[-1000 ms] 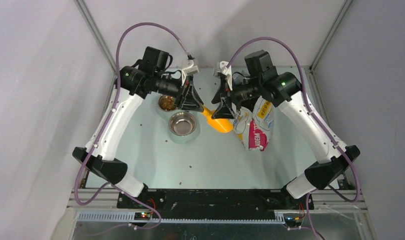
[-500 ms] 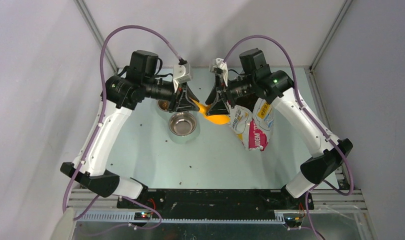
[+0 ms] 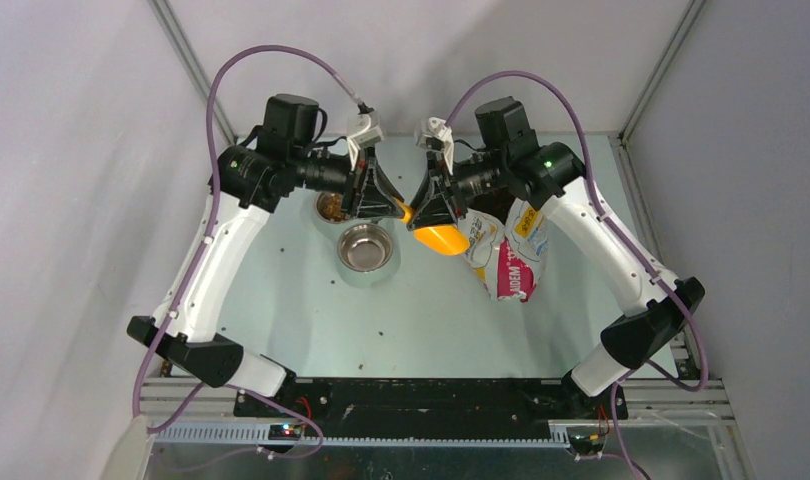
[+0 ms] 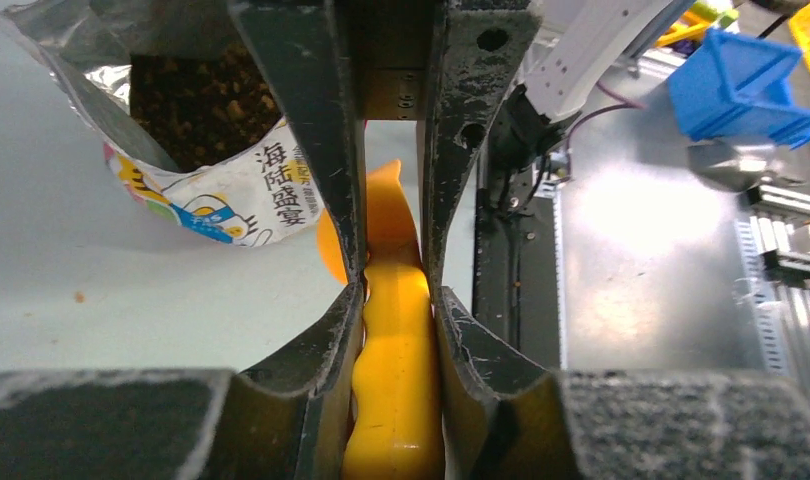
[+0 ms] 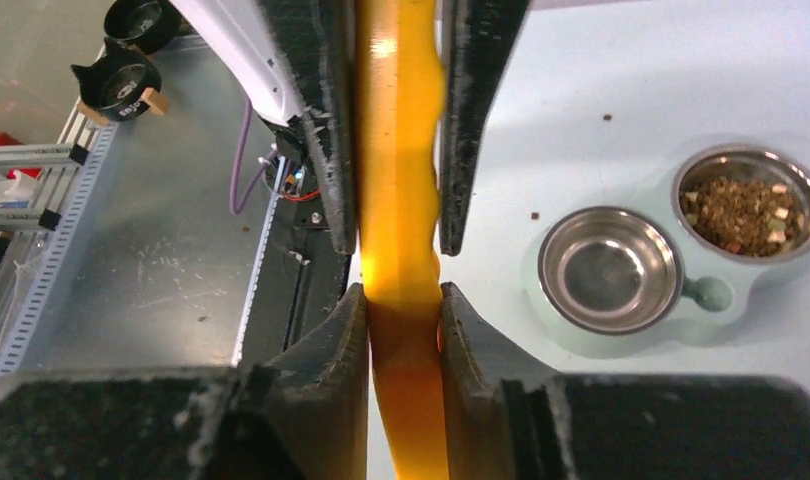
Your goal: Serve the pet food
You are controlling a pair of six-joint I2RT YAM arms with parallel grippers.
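An orange scoop [image 3: 441,240] hangs between my two grippers above the middle of the table. My left gripper [image 3: 401,210] is shut on its handle [image 4: 393,330]. Facing it, my right gripper [image 3: 427,214] is shut on the scoop too, both pads pressing the orange plastic [image 5: 403,330]. Pet food [image 4: 196,100] shows as dark brown kibble inside the open printed bag [image 3: 506,258], which lies right of the scoop. More pet food [image 5: 746,212] fills the far cup of the double bowl [image 3: 330,207].
The near steel cup [image 3: 366,246] of the double bowl holds nothing. A few stray kibble pieces [image 3: 383,334] lie on the pale table [image 3: 281,300]. Grey walls enclose the table's back and sides, and the black base rail [image 3: 431,395] runs along its near edge.
My right gripper has slid left onto the scoop and its jaws have narrowed onto it. The left arm shifted slightly, still gripping the handle; the scoop rose a little.
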